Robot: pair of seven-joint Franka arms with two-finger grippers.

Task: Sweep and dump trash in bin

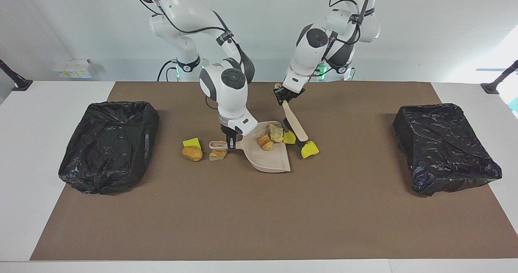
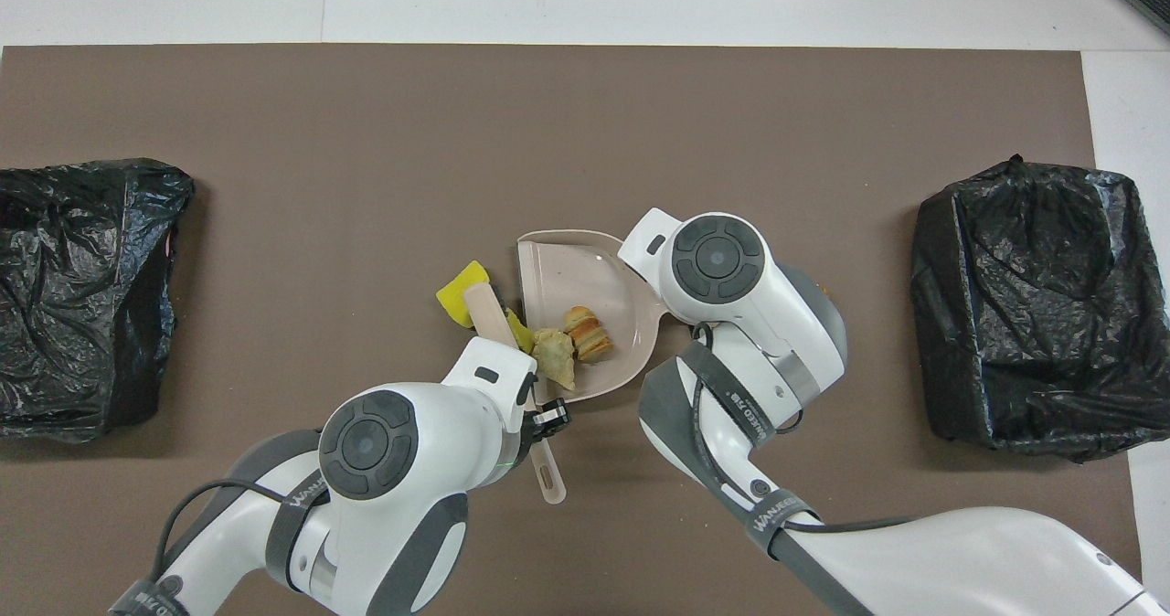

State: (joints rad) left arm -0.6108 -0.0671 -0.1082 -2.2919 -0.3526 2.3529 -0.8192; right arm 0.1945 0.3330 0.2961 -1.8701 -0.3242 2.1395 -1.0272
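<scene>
On the brown table mat (image 1: 259, 208) the right gripper (image 1: 230, 140) pinches the handle of the beige plastic dustpan (image 1: 272, 159), which lies flat at mid-table with its open mouth toward the left arm's end. An orange-brown bread-like scrap and a pale crumbly one sit inside the pan, close to its robot-side rim. The left gripper (image 1: 285, 98) is clamped on the handle of the beige brush (image 1: 295, 124), whose dark bristle head rests on the mat at the pan's mouth. In the facing view, a small yellow sponge chunk (image 1: 289, 137) lies at 3 o'clock from the scraps in the pan, right at the pan's lip, touching the brush; a larger yellow sponge chunk (image 1: 309, 149) sits at 4 o'clock from it, against the bristles. At 9 o'clock from the pan's handle lie three more scraps: a pale crumbly lump (image 1: 217, 154) just beside the handle, an orange-brown piece (image 1: 192, 153) and a yellow chunk (image 1: 192, 142) touching it. One black-bagged bin (image 1: 109, 145) stands at the right arm's end, another black-bagged bin (image 1: 445, 147) at the left arm's end.
</scene>
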